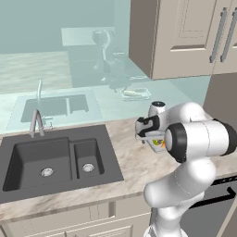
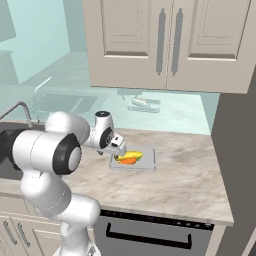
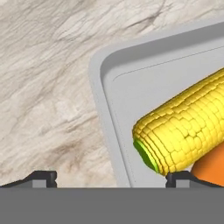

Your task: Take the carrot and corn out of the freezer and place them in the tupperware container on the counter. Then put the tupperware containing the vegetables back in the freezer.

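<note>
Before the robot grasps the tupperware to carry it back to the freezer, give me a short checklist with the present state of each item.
1. Corn inside the tupperware container: ok.
2. Carrot in the container beside the corn: ok.
3. Container resting flat on the counter: ok.
4. Tool open and holding nothing: ok.
5. Tool straddling the container's rim, one fingertip over the counter, the other over the tray: ok.
6. Freezer door open and path free: cannot tell.
</note>
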